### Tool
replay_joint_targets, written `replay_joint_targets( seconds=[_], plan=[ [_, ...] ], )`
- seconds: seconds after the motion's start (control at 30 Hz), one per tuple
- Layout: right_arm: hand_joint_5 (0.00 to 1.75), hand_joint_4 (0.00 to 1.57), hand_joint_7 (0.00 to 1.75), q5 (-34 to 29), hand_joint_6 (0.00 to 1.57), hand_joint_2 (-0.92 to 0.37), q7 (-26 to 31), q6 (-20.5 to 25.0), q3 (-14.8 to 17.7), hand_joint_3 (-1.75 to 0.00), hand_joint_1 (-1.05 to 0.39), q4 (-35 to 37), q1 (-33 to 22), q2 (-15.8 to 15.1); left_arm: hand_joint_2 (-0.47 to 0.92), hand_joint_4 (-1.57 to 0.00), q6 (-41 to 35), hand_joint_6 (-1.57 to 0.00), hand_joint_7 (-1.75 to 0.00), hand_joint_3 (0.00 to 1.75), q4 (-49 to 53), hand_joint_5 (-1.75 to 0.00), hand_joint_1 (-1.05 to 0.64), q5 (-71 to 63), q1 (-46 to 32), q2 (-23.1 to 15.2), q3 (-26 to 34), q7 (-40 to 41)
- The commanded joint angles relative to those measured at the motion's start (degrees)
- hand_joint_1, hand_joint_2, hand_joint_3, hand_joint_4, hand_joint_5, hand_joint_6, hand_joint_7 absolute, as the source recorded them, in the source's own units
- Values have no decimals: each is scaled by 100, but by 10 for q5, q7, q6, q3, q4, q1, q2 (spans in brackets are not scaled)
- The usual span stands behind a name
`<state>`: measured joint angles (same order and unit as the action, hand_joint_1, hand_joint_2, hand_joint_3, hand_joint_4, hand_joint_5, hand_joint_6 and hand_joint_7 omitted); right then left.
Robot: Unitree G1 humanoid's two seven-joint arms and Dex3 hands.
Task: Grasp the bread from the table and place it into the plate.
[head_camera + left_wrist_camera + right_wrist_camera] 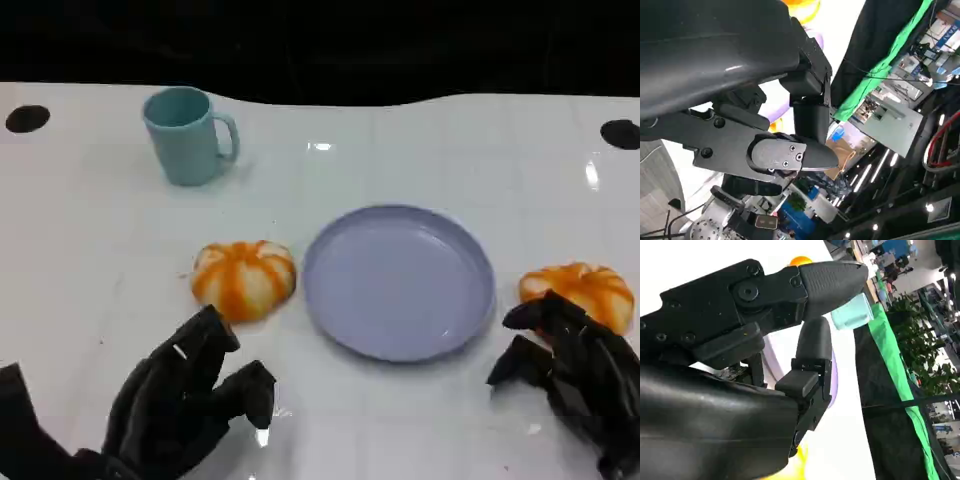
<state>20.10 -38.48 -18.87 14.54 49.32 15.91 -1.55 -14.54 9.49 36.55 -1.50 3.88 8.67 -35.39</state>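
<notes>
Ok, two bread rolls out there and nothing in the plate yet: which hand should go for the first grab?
Probably the right hand: its fingertips already sit at the edge of the right bread roll, beside the plate. The left hand is open, with a gap to the left bread roll.

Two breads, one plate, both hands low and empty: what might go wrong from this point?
1. The right hand sits right against the right bread; closing carelessly may push it away rather than grip it.
2. The plate lies close beside the left bread, so the left hand reaching in may knock its rim.
</notes>
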Motion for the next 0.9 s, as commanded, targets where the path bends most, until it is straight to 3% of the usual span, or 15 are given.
replay_joint_targets(
  seconds=[0.03,0.63,0.73,0.8,0.9],
  plan=[
    [154,69,127,3,60,-92,-1,8,4,-27,-53,8,-3,-6,92,-92,6,-68,-175,19,-6,-175,-54,0,-4,-4,3,-2],
    [155,68,128,-9,61,-92,15,7,-2,-26,-53,-4,-7,-6,92,-92,5,-68,-175,20,-6,-175,-55,-5,0,-5,1,0],
    [155,68,128,-7,61,-92,16,9,-1,-26,-53,-1,-5,-6,92,-90,11,-65,-175,24,-3,-175,-56,-11,4,-12,-1,-5],
    [156,68,128,-9,61,-92,22,10,-3,-25,-54,-1,-4,-3,92,-81,39,-55,-173,30,-2,-175,-55,-32,10,-20,-5,-11],
    [157,68,128,-9,61,-92,26,11,-4,-24,-54,-1,-2,0,92,-67,83,-51,-147,37,-12,-170,-56,-78,15,-29,-17,5]
  ],
)
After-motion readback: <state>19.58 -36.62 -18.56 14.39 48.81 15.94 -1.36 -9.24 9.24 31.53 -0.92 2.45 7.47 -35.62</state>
